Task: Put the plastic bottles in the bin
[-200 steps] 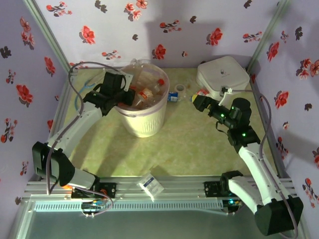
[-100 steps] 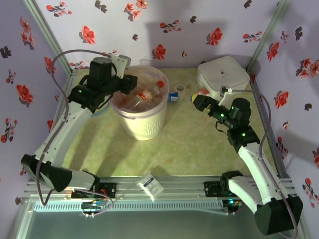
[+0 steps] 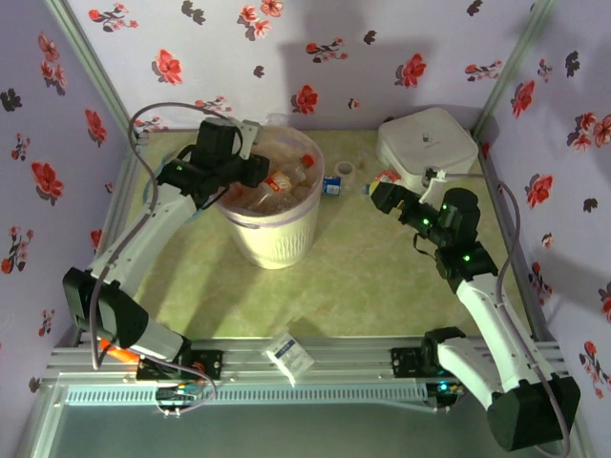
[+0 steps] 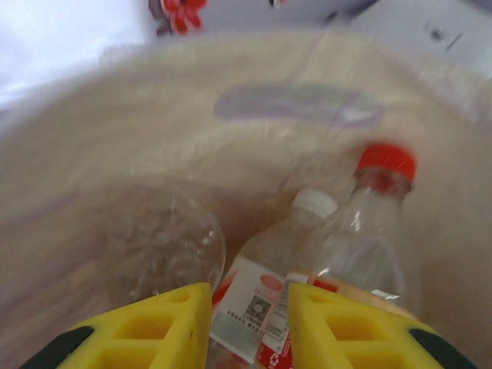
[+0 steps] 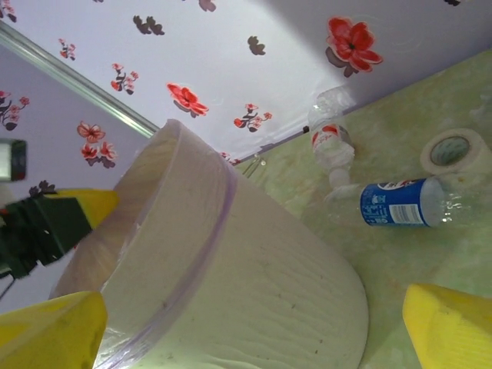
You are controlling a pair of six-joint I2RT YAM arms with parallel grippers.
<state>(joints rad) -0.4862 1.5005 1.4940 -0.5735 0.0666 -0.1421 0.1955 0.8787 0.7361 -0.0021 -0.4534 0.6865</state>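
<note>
The left gripper (image 3: 250, 172) hung over the bin (image 3: 277, 239). Its yellow jaws were pulled close together, with nothing clearly pinched. Under it, inside the bin, lay plastic bottles (image 4: 361, 238) — one with a red cap, one with a white cap. The right gripper (image 3: 375, 196) sat near the white box (image 3: 427, 143), jaws spread wide. A blue-label bottle (image 5: 403, 204) and a red-label bottle (image 5: 330, 138) lay on the table (image 3: 363, 277) near the bin.

Soft, even light throws faint shadows on the back wall (image 3: 382, 29), and the left wrist view is blurred.
</note>
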